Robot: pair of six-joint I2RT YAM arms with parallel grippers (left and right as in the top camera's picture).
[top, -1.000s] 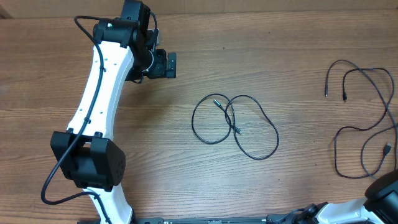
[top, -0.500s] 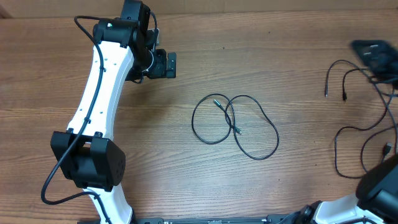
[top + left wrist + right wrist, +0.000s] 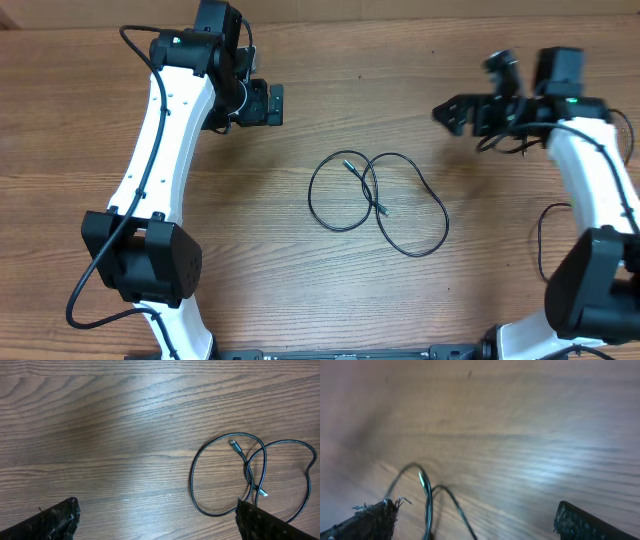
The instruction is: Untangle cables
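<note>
Left gripper hangs over the table, up and to the left of the looped cable and well apart from it. Its jaws are spread wide with nothing between them. From the left wrist camera the two dark fingertips sit in the bottom corners of the picture, and the looped cable lies flat on the wood towards the right one. It forms two rounded loops that cross each other, and one small plug end lies inside the left loop and the other inside the right one, close to the crossing.

On the other side of that looped cable, up and to its right, the right gripper is also held above the table, apart from the cord, jaws wide and empty. Its wrist picture is blurred. The fingertips show at the lower corners, and a thin black cord curves near the left one, though I cannot tell for certain which cable it is.

Further right of the looped cable, a second cable lies by the table's far edge, mostly hidden under the right arm.
</note>
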